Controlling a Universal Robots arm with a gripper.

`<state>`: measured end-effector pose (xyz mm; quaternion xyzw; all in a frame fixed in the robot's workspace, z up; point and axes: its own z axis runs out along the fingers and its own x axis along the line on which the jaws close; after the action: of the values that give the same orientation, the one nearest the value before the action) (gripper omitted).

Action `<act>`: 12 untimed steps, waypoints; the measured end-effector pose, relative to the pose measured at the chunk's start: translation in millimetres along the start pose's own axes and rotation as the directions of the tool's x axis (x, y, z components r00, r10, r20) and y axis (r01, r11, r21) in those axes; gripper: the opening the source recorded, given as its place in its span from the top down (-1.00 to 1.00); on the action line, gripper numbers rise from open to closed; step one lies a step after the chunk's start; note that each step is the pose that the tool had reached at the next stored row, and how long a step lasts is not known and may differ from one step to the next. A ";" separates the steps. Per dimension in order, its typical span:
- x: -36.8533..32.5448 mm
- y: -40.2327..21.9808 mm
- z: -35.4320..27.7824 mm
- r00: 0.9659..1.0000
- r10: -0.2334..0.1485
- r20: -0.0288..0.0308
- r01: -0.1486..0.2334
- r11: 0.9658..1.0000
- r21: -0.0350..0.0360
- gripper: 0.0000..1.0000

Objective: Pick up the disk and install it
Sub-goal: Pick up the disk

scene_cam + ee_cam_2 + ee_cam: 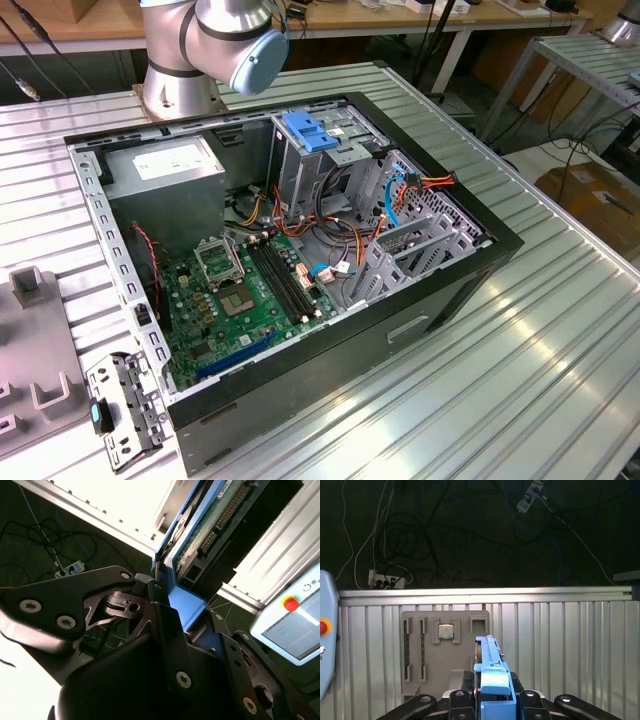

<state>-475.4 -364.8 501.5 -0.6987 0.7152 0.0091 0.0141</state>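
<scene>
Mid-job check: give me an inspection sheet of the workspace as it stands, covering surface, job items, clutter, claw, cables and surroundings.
Surface: ribbed metal table carrying an open computer case laid on its side.
Job's things: the disk, with blue rails, is held in the claw and not yet installed; its circuit side shows in the second wrist view.
Clutter: grey fixture tray holding a square chip; metal bracket beside the case.
Claw: the claw is shut on the disk.
Cables: orange, red and blue wires loose inside the case; a power strip and cords on the floor.
Surroundings: pendant with a red button; wooden bench behind.
</scene>
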 end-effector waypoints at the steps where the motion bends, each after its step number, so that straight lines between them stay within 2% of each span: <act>1: 0.0 -1.5 0.0 1.000 0.000 0.000 0.000 1.000 0.000 0.25; 8: -0.3 -13.6 0.1 1.000 0.000 0.000 0.000 1.000 0.000 0.25; 12: -0.3 -18.4 0.1 1.000 0.000 0.000 0.000 1.000 0.000 0.25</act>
<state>-457.0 -364.9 501.5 -0.6987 0.7152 0.0091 0.0141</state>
